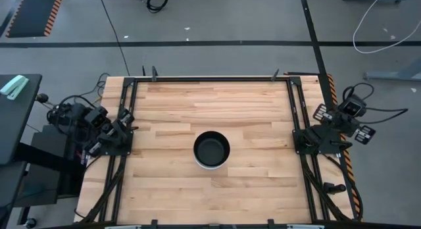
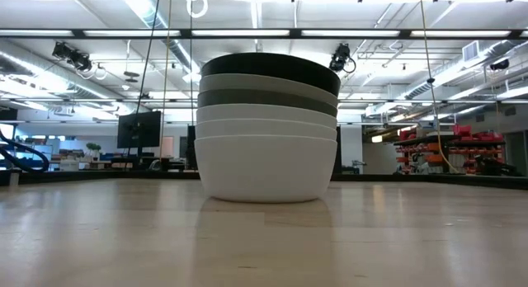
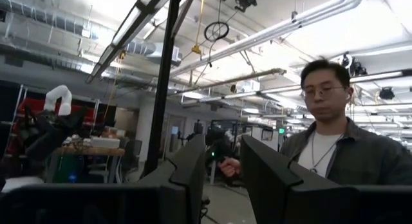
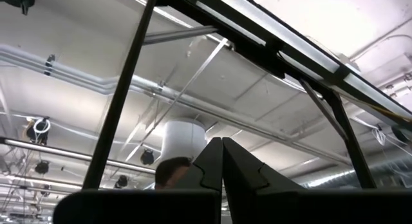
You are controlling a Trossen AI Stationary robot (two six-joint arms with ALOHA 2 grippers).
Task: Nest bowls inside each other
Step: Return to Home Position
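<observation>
The bowls stand nested in one stack [image 1: 212, 150] at the middle of the table, the bottom white bowl [image 2: 266, 167] resting on the wood. In the low view the rims rise in layers: white bowls below, a dark grey [image 2: 266, 98], a light grey-green [image 2: 266, 83], and the black bowl [image 2: 268, 66] on top. My left gripper [image 3: 222, 166] is parked at the table's left edge, pointing up into the room, fingers a little apart and empty. My right gripper [image 4: 222, 161] is parked at the right edge, pointing up, fingers together and empty.
Black frame rails [image 1: 125, 143] run along the table's left and right sides and far edge. A person [image 3: 335, 140] stands beyond the table in the left wrist view. Bare wood surrounds the stack on all sides.
</observation>
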